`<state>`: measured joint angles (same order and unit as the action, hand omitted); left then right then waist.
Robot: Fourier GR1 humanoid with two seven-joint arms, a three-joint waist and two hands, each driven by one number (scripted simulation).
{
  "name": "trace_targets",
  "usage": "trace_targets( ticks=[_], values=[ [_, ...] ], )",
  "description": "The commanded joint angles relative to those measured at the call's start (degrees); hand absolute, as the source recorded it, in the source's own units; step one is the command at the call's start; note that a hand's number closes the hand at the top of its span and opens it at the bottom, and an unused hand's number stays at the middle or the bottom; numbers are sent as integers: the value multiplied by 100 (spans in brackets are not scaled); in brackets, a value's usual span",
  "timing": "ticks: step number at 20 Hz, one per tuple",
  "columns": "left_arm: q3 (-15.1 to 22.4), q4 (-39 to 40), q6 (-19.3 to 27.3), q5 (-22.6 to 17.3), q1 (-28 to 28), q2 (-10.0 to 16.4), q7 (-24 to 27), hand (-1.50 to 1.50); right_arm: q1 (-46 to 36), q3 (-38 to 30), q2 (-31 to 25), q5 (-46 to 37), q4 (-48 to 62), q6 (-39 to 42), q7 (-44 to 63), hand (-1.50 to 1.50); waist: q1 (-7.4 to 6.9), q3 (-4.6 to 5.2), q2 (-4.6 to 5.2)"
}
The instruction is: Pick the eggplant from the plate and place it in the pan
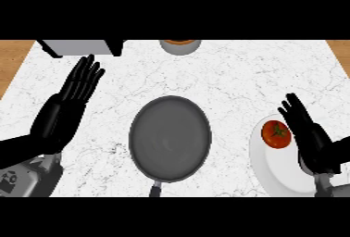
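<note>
Red tomato [276,134] lies on the white plate [272,173]. The right hand [311,136], fingers straight, stands just beside it. The pan [169,139] waits in the middle; the left hand [68,105] is held open.

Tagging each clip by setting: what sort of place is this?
Probably a kitchen counter: a marble-look worktop carries a dark frying pan in the middle and, at right, a white plate holding a red tomato-like vegetable.
</note>
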<state>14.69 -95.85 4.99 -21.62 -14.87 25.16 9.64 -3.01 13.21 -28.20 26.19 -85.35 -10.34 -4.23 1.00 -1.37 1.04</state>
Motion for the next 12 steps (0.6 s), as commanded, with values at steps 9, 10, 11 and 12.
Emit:
trace_targets(
  ticks=[9, 10, 11, 12],
  values=[
    [-620, 940, 997, -242, 546, -61, -1150, 0, 200, -1930, -1107, 2506, 2210, 3187, 263, 150, -85, 81, 12],
    [-544, 904, 972, -196, 634, -45, -1183, 0, 258, -2045, -1260, 2359, 2457, 3684, -159, 150, -105, 86, -24],
    [-455, 850, 1047, -165, 744, -125, -1226, 0, 299, -2158, -1631, 2498, 2566, 4181, 6, 150, -99, 90, -49],
    [-554, 961, 1120, -217, 470, -192, -1312, 0, 371, -2019, -1552, 2280, 2938, 4653, -266, -150, -94, 92, -31]
  ],
)
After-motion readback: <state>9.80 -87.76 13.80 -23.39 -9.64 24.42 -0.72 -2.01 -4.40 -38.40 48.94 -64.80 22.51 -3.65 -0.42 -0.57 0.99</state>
